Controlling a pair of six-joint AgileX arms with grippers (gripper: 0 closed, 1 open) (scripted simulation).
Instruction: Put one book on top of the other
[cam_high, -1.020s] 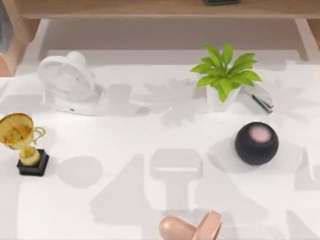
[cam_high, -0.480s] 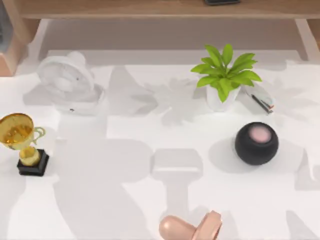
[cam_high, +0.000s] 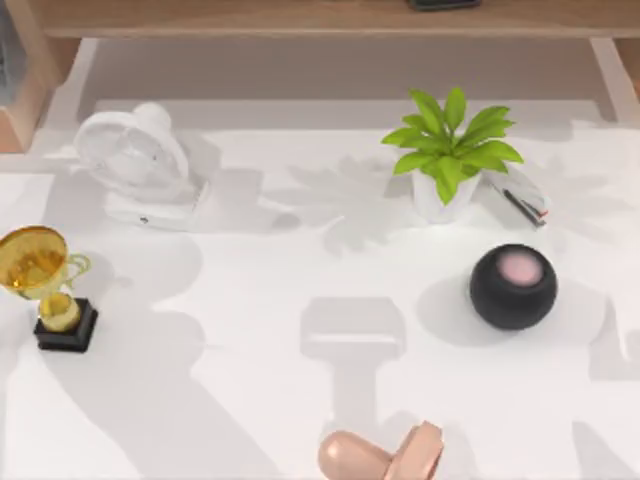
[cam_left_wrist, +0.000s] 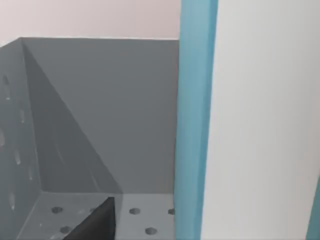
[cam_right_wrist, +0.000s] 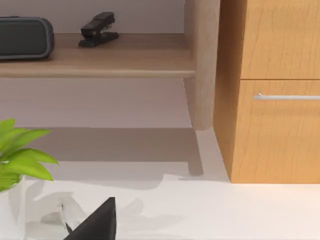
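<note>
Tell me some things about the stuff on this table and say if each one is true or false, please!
1. The gold trophy stands near the table's left edge. True.
2. The black round speaker has a green top. False: its top patch is pink.
3. The white fan sits at the back left of the table. True.
4. The potted plant lies tipped over. False: it stands upright in its white pot.
5. A black stapler rests on the wooden shelf. True.
</note>
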